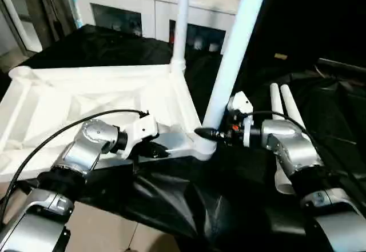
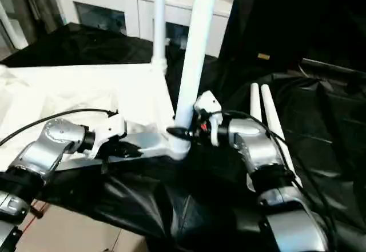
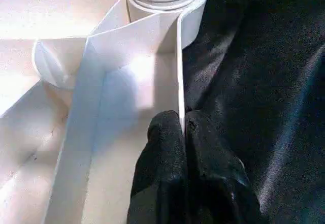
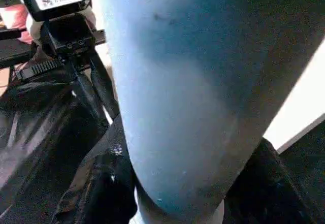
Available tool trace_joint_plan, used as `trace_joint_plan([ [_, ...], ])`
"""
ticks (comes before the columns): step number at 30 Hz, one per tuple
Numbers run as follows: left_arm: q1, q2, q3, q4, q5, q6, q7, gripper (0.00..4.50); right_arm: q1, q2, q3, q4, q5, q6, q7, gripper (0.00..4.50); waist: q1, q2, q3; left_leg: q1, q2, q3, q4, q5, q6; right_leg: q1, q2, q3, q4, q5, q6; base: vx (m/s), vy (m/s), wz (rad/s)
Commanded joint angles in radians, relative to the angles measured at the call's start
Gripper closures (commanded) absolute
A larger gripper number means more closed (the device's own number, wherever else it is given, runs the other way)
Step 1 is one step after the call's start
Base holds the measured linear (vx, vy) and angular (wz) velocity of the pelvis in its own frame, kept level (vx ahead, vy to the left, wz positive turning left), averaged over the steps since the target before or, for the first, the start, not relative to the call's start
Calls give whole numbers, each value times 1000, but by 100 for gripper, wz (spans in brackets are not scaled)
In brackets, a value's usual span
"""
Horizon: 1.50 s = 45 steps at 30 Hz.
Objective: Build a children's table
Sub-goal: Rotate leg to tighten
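The white tabletop lies underside up on black cloth, its ribs showing. One white leg stands upright in the far right corner socket. A second leg rises, leaning a little, from the near right corner socket. My right gripper is shut on this leg just above the socket, one finger on each side of the tube. My left gripper is shut on the tabletop's thin near rim wall, a short way left of that socket. Two more legs lie side by side on the cloth to the right.
Black cloth covers the work surface and drapes over its near edge; pale floor shows below at the left. A white glass-door cabinet stands behind. A black cable loops over my left forearm.
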Motion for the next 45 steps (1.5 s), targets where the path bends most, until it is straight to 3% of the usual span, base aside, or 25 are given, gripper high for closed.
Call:
trace_joint_plan([
  [1, -27, -41, -7, -23, -16, -24, 16, 450, 48, 45, 77, 109, -71, 49, -60, 264, -1, 17, -40, 0, 36, -7, -66, -235, -1, 36, -86, 55, -76, -214, -190, 0, 0, 0],
  [6, -63, -103, 16, 39, 16, 36, 159, 450, -17, 107, -19, 256, -92, 41, -376, 264, -15, 19, -30, 9, 33, -17, -72, -352, -37, 22, -92, 54, -102, -466, -130, 0, 0, 0],
  [7, -63, -103, 16, 39, 16, 36, 159, 450, -17, 107, -19, 256, -92, 41, -376, 264, -18, 19, -30, 12, 34, -17, -72, -362, -40, 19, -93, 54, -104, -484, -124, 0, 0, 0],
  [8, -93, -149, 23, 79, 40, 76, 258, 450, -44, 133, -63, 316, -80, 56, -513, 264, -21, 19, -28, 14, 33, -18, -71, -377, -41, 16, -93, 55, -107, -508, -116, 0, 0, 0],
  [10, -122, -195, 34, 115, 57, 127, 360, 450, -64, 155, -96, 357, -62, 69, -600, 264, -21, 20, -29, 21, 31, -20, -69, -399, -45, 11, -92, 52, -112, -533, -107, 0, 0, 0],
  [13, -168, -279, 52, 181, 78, 195, 534, 450, -91, 191, -140, 417, -35, 67, -717, 264, -15, 19, -30, 22, 29, -16, -65, -392, -31, 7, -90, 54, -114, -518, -105, 0, 0, 0],
  [14, -181, -308, 54, 201, 86, 210, 580, 450, -101, 204, -153, 438, -30, 61, -748, 264, -13, 20, -28, 32, 29, -13, -62, -409, -32, -3, -87, 54, -119, -517, -110, 0, 0, 0],
  [15, -193, -342, 53, 222, 96, 221, 626, 450, -111, 222, -171, 459, -19, 59, -776, 264, -10, 19, -28, 33, 26, -13, -60, -422, -26, -3, -87, 51, -122, -529, -106, 0, 0, 0],
  [17, -197, -358, 52, 230, 98, 227, 636, 450, -114, 231, -172, 465, -20, 58, -782, 264, -7, 17, -29, 18, 27, -18, -66, -407, -17, 9, -90, 49, -120, -521, -92, 0, 0, 0],
  [18, -199, -366, 46, 237, 105, 227, 638, 450, -118, 239, -173, 473, -23, 58, -785, 264, -5, 16, -36, 8, 30, -20, -70, -370, -14, 18, -90, 51, -110, -464, -94, 0, 0, 0],
  [19, -199, -366, 46, 237, 105, 227, 638, 450, -118, 239, -173, 473, -23, 58, -785, 264, -3, 17, -37, 6, 32, -20, -70, -354, -14, 19, -91, 53, -108, -433, -100, 0, 0, 0],
  [22, -199, -366, 33, 239, 109, 215, 618, 450, -129, 252, -168, 492, -38, 53, -790, 264, -4, 16, -34, 4, 30, -16, -70, -354, -12, 18, -89, 54, -106, -410, -114, 0, 0, 0],
  [23, -201, -365, 34, 244, 110, 217, 617, 450, -134, 254, -170, 500, -43, 50, -791, 264, -3, 26, -34, 5, 30, -17, -70, -358, -15, 19, -91, 54, -106, -414, -113, 0, 0, 0],
  [25, -206, -362, 34, 253, 110, 215, 617, 450, -142, 257, -172, 514, -55, 43, -790, 264, -7, 19, -34, 3, 30, -18, -71, -367, -16, 19, -89, 53, -108, -432, -108, 0, 0, 0],
  [29, -206, -359, 32, 252, 108, 210, 604, 450, -145, 256, -173, 518, -63, 39, -783, 264, -8, 19, -33, 7, 29, -19, -71, -390, -13, 13, -92, 52, -115, -491, -92, 0, 0, 0],
  [31, -204, -356, 29, 243, 106, 198, 588, 450, -154, 253, -200, 520, -36, 41, -768, 208, -8, 20, -33, 8, 29, -20, -72, -400, -10, 11, -93, 52, -119, -520, -79, 0, 0, 0],
  [33, -202, -352, 26, 237, 107, 189, 572, 450, -163, 248, -214, 520, -24, 42, -761, 191, -9, 18, -33, 7, 29, -21, -73, -401, -7, 9, -93, 51, -121, -529, -74, 0, 0, 0],
  [36, -193, -339, 16, 218, 108, 173, 541, 450, -178, 240, -223, 520, -24, 32, -737, 160, -12, 15, -35, -2, 31, -21, -77, -371, -7, 17, -93, 51, -115, -479, -85, 0, 0, 0],
  [38, -187, -333, 14, 207, 106, 175, 528, 450, -185, 235, -226, 519, -24, 26, -723, 144, -13, 18, -34, 0, 32, -18, -75, -361, -3, 13, -94, 53, -114, -456, -101, 0, 0, 0],
  [45, -155, -294, 2, 161, 103, 163, 472, 450, -203, 213, -226, 501, -26, 19, -630, 97, -14, 20, -37, -6, 37, -15, -75, -302, 2, 23, -94, 55, -99, -344, -145, 0, 0, 0],
])
